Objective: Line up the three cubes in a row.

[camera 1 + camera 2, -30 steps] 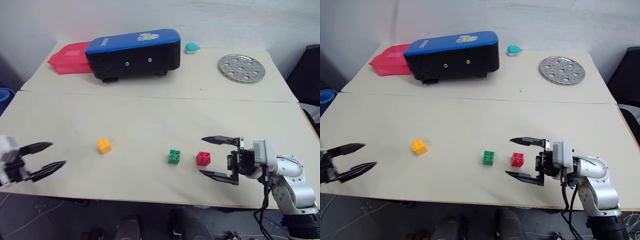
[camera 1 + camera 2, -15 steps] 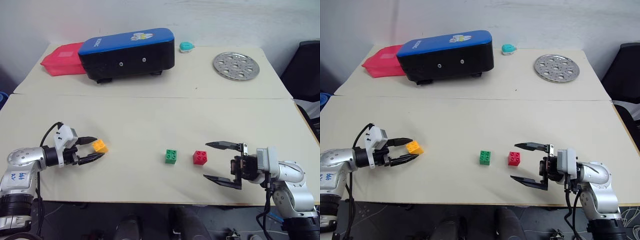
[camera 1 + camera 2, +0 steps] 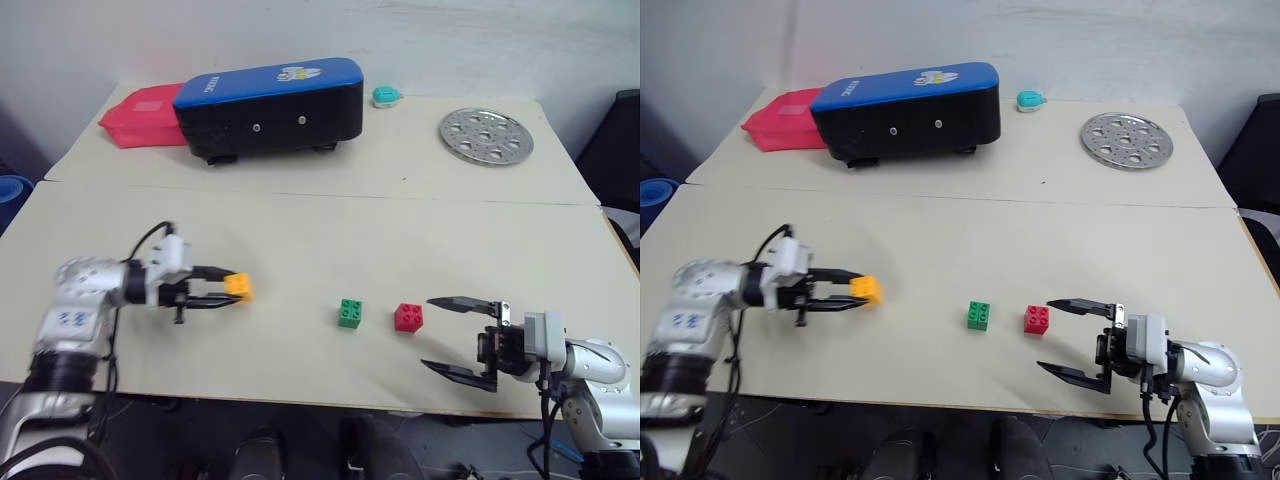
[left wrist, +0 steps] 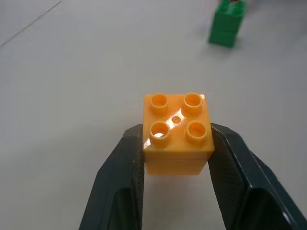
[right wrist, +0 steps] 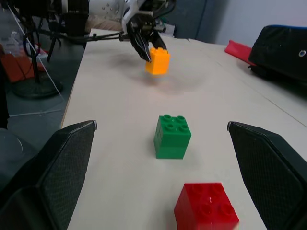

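Clamping the orange brick (image 4: 177, 132) on its two flat side faces, the left gripper (image 3: 228, 291) has its fingers (image 4: 120, 177) pressed hard against the plastic just below the studded top, which is the sensible place to hold such a piece: the sides are smooth and parallel, the studs are not. It looks rigid, light and glossy, so it should neither deform nor weigh on the arm, but that shine suggests it could slip or twist if pinched near a corner instead of squarely mid-face. Four round studs crown its top, and a bright highlight runs across them. In the right wrist view the brick seems to sit a little off the table (image 3: 300, 240), with a faint shadow beneath, though I cannot tell for certain. To its right, well apart, the green brick (image 3: 350, 313) rests on the table, and the red brick (image 3: 408, 317) lies just beside that, both the same studded, hard-edged type. Further right, the right gripper (image 3: 457, 335) hangs near the red brick with its jaws spread wide and nothing between them.
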### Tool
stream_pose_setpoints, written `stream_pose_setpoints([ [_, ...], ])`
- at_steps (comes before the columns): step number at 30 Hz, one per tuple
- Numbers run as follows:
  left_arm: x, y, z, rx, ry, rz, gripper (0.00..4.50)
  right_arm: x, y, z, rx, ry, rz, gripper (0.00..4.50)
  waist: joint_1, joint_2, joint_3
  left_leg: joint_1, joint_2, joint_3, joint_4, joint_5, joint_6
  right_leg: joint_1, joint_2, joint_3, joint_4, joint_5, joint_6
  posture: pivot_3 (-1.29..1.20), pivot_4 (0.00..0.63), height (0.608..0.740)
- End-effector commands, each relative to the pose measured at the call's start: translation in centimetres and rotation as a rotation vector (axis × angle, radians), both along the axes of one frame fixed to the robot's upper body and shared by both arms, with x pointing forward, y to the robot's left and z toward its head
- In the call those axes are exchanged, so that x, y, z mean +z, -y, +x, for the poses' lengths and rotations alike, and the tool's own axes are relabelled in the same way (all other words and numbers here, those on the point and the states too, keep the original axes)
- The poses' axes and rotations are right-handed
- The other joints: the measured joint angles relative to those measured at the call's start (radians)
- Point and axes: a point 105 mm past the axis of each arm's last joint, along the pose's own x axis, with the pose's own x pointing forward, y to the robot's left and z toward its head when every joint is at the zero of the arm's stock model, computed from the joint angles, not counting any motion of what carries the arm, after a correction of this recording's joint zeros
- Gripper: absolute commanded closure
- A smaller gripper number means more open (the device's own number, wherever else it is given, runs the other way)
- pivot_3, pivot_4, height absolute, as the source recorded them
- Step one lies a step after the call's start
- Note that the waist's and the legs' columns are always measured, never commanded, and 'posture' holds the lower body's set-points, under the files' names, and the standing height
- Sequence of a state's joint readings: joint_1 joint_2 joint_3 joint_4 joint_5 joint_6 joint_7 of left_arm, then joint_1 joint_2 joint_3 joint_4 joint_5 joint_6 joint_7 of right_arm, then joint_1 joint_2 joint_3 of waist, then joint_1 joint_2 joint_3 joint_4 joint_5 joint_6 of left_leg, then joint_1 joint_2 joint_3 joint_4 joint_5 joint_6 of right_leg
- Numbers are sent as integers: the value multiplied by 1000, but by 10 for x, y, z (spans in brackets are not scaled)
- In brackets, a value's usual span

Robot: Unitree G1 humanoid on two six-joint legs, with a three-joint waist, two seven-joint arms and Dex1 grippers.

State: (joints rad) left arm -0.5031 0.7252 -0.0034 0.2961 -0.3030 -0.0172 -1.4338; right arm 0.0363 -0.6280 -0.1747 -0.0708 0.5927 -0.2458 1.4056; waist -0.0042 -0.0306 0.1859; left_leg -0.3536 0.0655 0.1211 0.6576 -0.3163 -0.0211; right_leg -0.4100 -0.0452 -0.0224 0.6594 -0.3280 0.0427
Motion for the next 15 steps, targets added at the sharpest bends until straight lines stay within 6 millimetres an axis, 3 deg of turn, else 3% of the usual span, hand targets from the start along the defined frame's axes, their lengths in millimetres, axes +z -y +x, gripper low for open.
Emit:
stream_pose_setpoints([
  [1,-10,19,0,-142,-7,93,3016,4,6,-3,-11,36,-12,0,0,0,0,0,0,1,1,0,0,0,1,1,0,0,0,0,150,740],
  [5,-16,43,3,-254,-20,125,3016,-2,7,-10,-11,30,-22,0,-7,0,0,0,1,2,1,1,-3,-1,4,3,0,0,0,0,150,740],
  [15,-29,53,12,-253,-17,159,3016,-8,12,-18,-43,27,-11,0,-22,0,0,0,2,1,2,1,-3,-1,3,3,1,0,0,0,150,740],
])
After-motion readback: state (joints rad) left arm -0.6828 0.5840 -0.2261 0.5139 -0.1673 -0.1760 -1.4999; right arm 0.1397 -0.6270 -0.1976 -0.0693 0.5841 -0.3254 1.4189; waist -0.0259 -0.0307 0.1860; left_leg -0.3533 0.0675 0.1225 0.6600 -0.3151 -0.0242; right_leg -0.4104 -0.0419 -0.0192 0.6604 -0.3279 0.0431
